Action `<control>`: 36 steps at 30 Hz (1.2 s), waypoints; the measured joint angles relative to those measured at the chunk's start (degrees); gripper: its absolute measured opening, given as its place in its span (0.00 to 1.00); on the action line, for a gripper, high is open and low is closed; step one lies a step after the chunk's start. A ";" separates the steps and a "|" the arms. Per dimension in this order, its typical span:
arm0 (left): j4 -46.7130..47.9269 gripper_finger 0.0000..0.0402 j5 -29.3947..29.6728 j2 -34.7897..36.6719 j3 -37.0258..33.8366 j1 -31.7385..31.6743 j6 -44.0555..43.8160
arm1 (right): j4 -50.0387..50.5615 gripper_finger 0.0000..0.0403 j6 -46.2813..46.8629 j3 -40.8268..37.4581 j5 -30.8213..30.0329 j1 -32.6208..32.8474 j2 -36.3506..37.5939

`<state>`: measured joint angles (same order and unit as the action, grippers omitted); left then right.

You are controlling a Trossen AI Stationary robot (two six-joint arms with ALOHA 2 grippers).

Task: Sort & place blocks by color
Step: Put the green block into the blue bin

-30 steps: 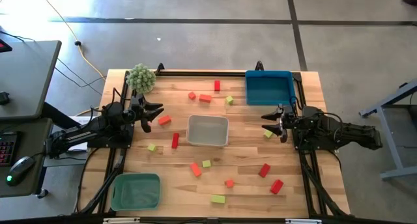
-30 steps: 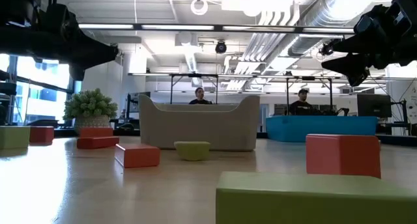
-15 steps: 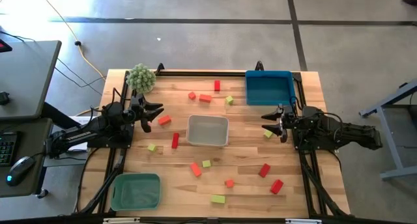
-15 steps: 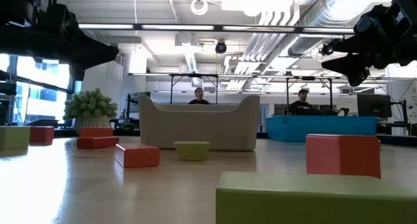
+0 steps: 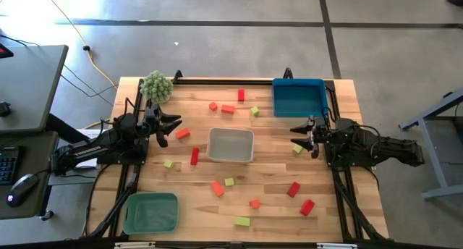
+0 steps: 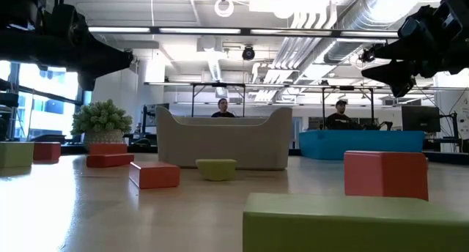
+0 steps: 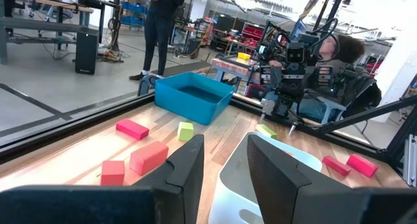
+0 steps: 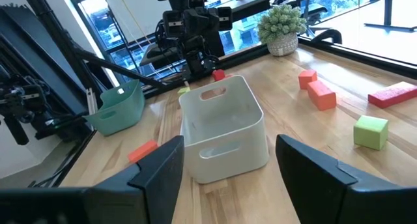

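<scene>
Two dark jointed arms, black blocky wrist housings, flat matte-black jaws

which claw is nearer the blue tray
The right claw. It hovers just below the blue plastic tray's near-left corner in the high view. The left claw sits across the table, beyond the white bin.

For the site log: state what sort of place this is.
Probably a robotics lab or workshop. Exposed ducts run overhead, people sit at workbenches in the back, and a desk with a keyboard and mouse stands beside the table.
</scene>
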<state>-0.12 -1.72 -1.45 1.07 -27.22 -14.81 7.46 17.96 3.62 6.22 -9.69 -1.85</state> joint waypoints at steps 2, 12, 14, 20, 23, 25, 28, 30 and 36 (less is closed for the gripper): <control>-0.01 0.26 0.01 0.00 0.00 0.01 -0.01 | 0.00 0.58 0.00 0.01 -0.03 -0.02 0.00; 0.00 0.26 0.01 0.01 0.00 0.01 -0.02 | -2.19 0.58 12.31 -0.09 -6.11 -0.01 -0.02; 0.00 0.26 0.00 0.02 -0.01 0.00 -0.02 | -2.30 0.58 14.92 -0.09 -6.58 0.00 -0.02; -0.02 0.26 0.02 0.02 -0.01 0.00 -0.01 | -6.60 0.58 23.63 -0.09 -7.19 0.00 -0.02; 0.00 0.26 0.00 0.00 -0.01 0.00 -0.02 | -12.55 0.58 25.40 -0.09 -8.20 0.00 -0.02; 0.00 0.26 0.00 0.01 0.00 0.02 -0.01 | -16.95 0.58 25.93 -0.09 -9.25 0.00 -0.02; -0.01 0.26 0.00 0.02 0.01 0.01 -0.01 | -23.31 0.58 25.77 0.05 -9.88 0.00 -0.02; -0.01 0.26 0.01 0.00 -0.01 0.00 0.00 | -24.00 0.58 25.64 1.42 -10.32 0.00 -0.02; 0.00 0.26 0.00 0.01 0.01 0.00 0.00 | -17.75 0.58 22.22 9.65 -12.27 0.00 -1.47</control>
<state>-0.12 -1.71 -1.44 1.08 -27.22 -14.81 -10.29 40.18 13.26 -6.05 -9.69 -3.31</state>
